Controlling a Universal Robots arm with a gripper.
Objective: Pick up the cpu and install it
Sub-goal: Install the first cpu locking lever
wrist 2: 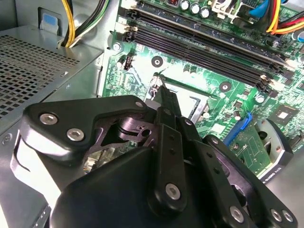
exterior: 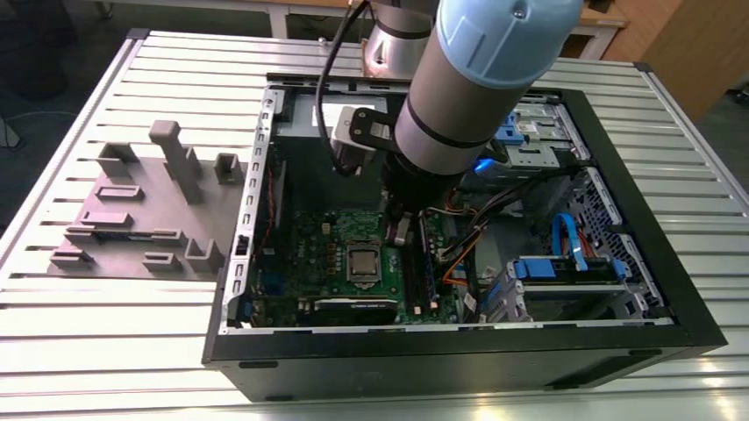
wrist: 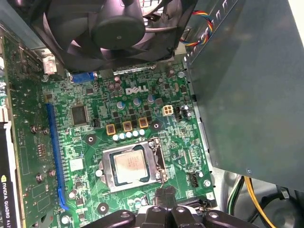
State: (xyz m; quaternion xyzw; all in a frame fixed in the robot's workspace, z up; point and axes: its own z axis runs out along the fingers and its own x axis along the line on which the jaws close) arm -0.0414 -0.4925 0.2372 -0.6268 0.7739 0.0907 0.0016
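Currently: grey fixture (exterior: 140, 206) sits on the slatted table (exterior: 117, 307) at the exterior view's left. Next, the open computer case (exterior: 468, 360) holds the green motherboard (exterior: 310, 250); the cpu (wrist: 129, 166) lies flat inside its metal-framed socket (wrist: 107, 161). The gripper (wrist: 164, 195) hangs just beside the socket's edge, not touching the cpu; it is shut, holding nothing. Blue drive bays (exterior: 562, 267) farthest right.

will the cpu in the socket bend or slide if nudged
Probably stiff: the cpu looks like a flat metal-topped square. It likely won't slide, since the socket frame hems it in. Its smooth top may be slippery to grip.
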